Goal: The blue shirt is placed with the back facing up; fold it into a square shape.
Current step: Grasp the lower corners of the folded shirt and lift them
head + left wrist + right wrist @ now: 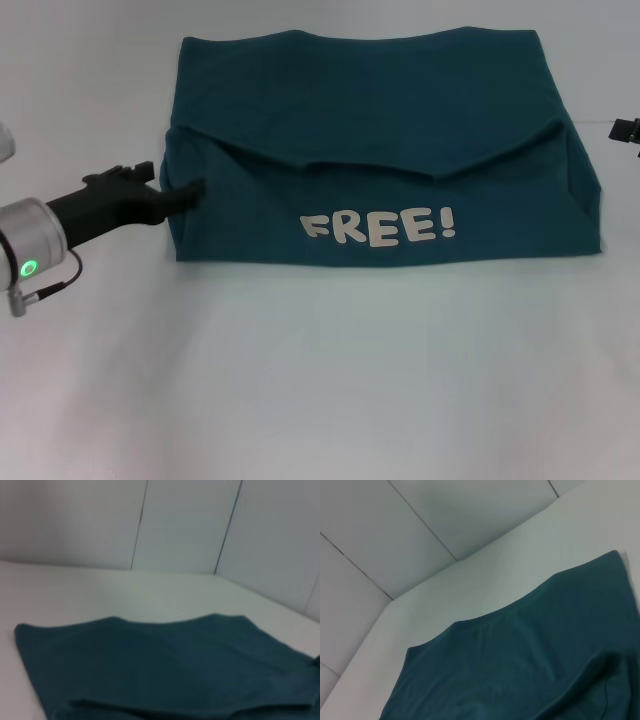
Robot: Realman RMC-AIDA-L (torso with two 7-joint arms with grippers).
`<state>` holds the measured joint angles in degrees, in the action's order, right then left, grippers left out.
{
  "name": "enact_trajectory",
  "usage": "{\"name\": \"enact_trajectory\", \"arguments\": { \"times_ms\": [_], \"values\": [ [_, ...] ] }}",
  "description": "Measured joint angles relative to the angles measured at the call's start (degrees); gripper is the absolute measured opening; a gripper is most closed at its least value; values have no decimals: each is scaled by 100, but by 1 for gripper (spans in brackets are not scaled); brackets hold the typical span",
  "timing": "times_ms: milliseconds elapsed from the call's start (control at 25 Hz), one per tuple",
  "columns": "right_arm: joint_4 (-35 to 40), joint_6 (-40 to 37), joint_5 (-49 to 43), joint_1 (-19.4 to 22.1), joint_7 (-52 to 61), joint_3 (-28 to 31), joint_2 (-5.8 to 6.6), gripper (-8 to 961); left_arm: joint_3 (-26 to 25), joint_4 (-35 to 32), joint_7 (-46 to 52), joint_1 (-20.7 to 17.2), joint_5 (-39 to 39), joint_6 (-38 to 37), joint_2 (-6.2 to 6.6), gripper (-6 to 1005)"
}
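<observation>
The shirt (380, 150) lies across the far half of the white table (320, 380), partly folded: its near portion is turned over on top, so the cream "FREE!" lettering (378, 226) faces up along the near edge, and a plain teal band runs along the far side. The folded flap's edge sags in a shallow line across the middle, with both side corners tucked in at an angle.

The left gripper (190, 193) comes in low from the left, its dark fingers right at the shirt's left edge where the flap meets the lower layer. The jaws blur into the fabric, and I cannot tell for certain whether it is open or pinched on that edge.

The right gripper (627, 130) barely peeks in at the far right edge, clear of the cloth; its jaws can't be read.
</observation>
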<state>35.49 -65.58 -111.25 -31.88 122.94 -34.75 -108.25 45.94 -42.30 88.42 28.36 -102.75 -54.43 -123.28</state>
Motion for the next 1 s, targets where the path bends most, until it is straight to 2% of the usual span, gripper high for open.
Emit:
{"name": "enact_trajectory", "arguments": {
  "times_ms": [200, 560, 1000],
  "values": [
    [11, -7, -19, 4, 74, 28, 27, 773, -215, -15, 193, -68, -474, -83, 7, 877],
    [5, -15, -20, -5, 79, -13, 31, 771, -179, 158, 129, -231, -776, -174, -59, 877],
    [-16, -28, -19, -1, 37, -92, -63, 769, -63, 530, -356, -61, -1008, 148, -91, 878]
  ]
}}
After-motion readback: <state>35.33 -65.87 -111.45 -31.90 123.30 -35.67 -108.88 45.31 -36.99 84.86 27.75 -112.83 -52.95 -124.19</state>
